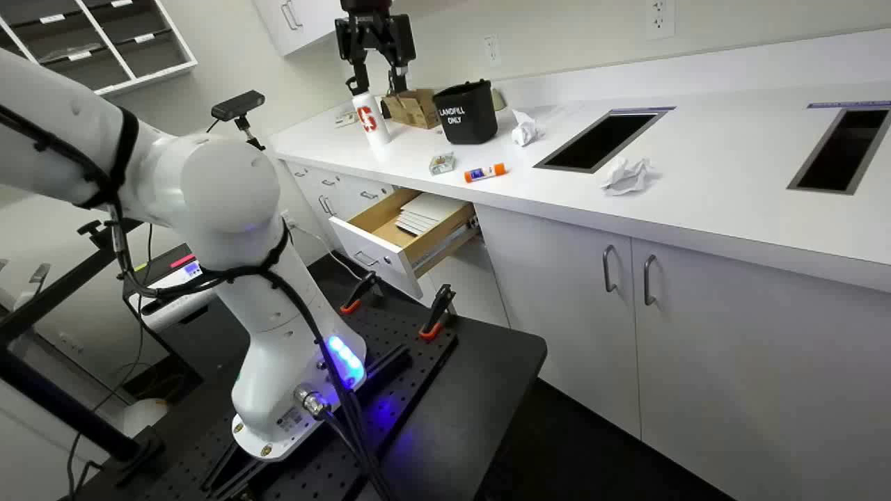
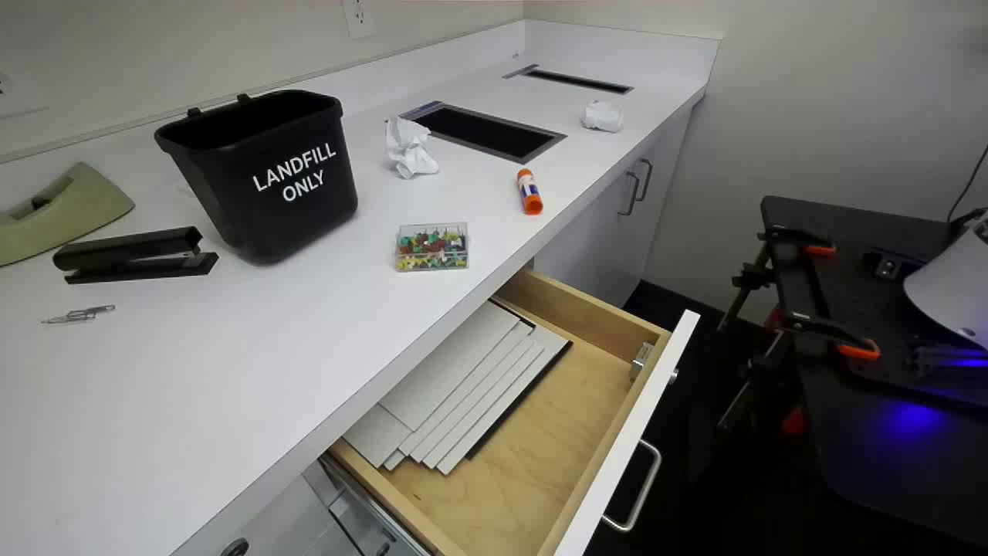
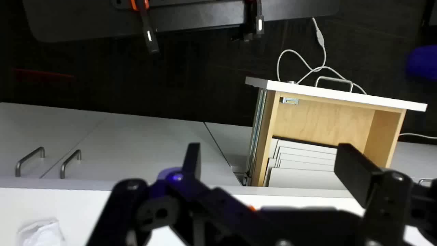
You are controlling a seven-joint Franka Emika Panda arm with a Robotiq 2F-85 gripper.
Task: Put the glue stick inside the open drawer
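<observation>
The glue stick, white and purple with orange ends, lies on the white counter near its front edge in both exterior views (image 1: 485, 172) (image 2: 529, 188). In the wrist view only a small orange spot (image 3: 251, 207) shows behind the gripper. The open drawer (image 1: 376, 256) juts out below the counter; its pale wood floor and white sheets show in an exterior view (image 2: 532, 455) and in the wrist view (image 3: 321, 119). My gripper (image 1: 378, 82) is open and empty, raised above the counter; its spread fingers also show in the wrist view (image 3: 269, 153).
A black bin (image 1: 473, 125), a box of push pins (image 2: 432, 249), crumpled paper (image 2: 409, 148) and a stapler (image 2: 135, 255) stand or lie on the counter. A white bottle (image 1: 371, 122) and a cardboard box (image 1: 412, 109) are at its far end. Slots (image 1: 604, 140) cut the countertop.
</observation>
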